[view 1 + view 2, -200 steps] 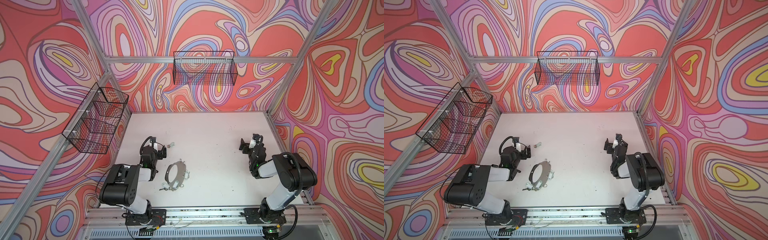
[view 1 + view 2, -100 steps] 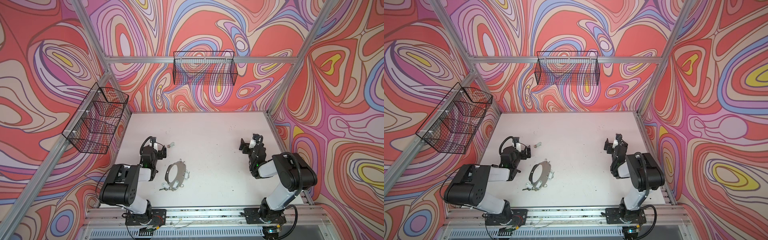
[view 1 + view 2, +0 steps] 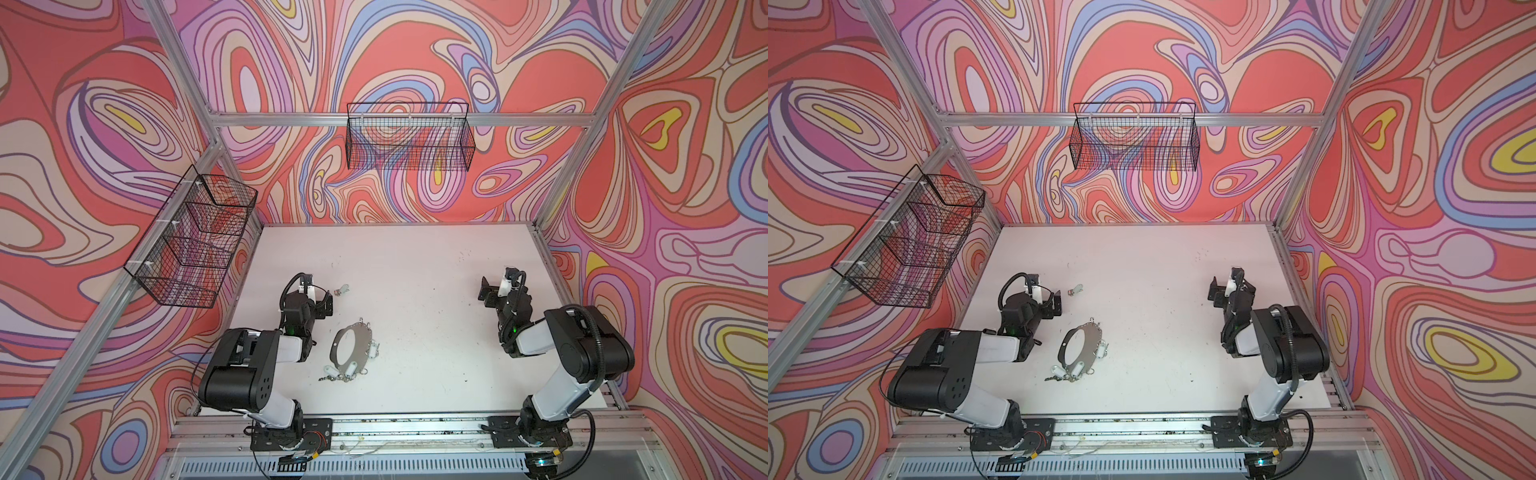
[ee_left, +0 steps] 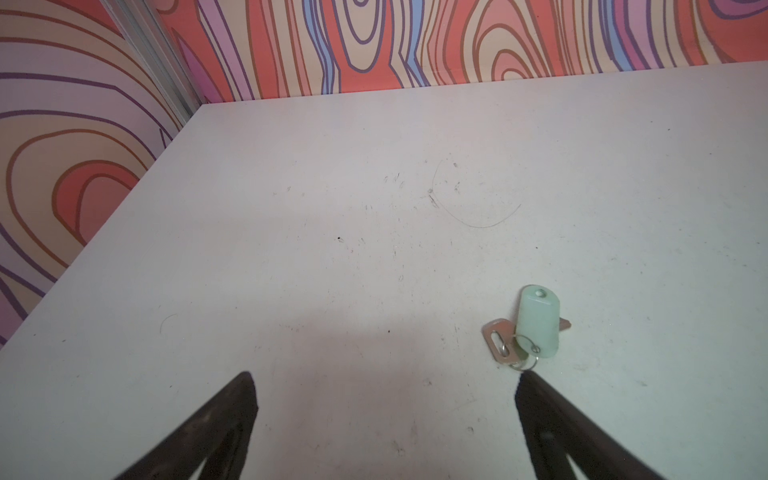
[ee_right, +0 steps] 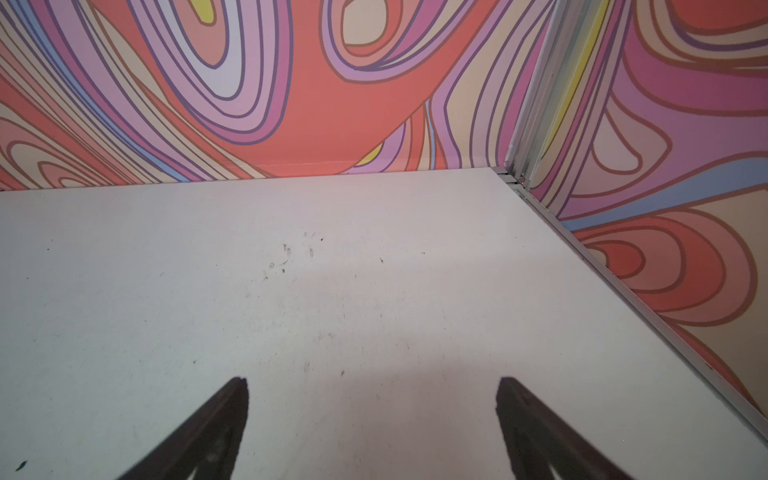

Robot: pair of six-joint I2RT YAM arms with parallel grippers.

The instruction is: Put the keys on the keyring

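- Keys (image 3: 351, 368) with pale tags gather along the rim of the keyring (image 3: 362, 347) that is turned away from the left tool (image 4: 384, 376). From where I stand, I cannot tell whether any is already hooked on.
- The keyring lies flat on the white bench (image 3: 415, 257), behind the left tool and to its inner side, near but not touching.
- One loose key (image 4: 496, 336) rests just ahead of one fingertip of the left tool, outside the gap. Its mint-pale tag (image 4: 538, 320) lies across the blade, and a thin wire ring (image 4: 525, 353) joins the two.
- The left tool stands wide and holds nothing, low over the bench.
- The right tool (image 5: 374, 379) gapes just as wide and empty. Only bare bench lies ahead of it, and the keys and keyring are well apart from it.
- The loose key looks feather-light, thin, hard and slick. Lying flat, it would likely skid rather than lift.
- The thicker tag seems the better hold, pinched across its long edges, though the blade would then dangle loosely from the wire ring.
- The keyring appears to be a stiff, thin metal plate, light enough to slide. A stretch of outer rim clear of the small loops looks the place to steady it.
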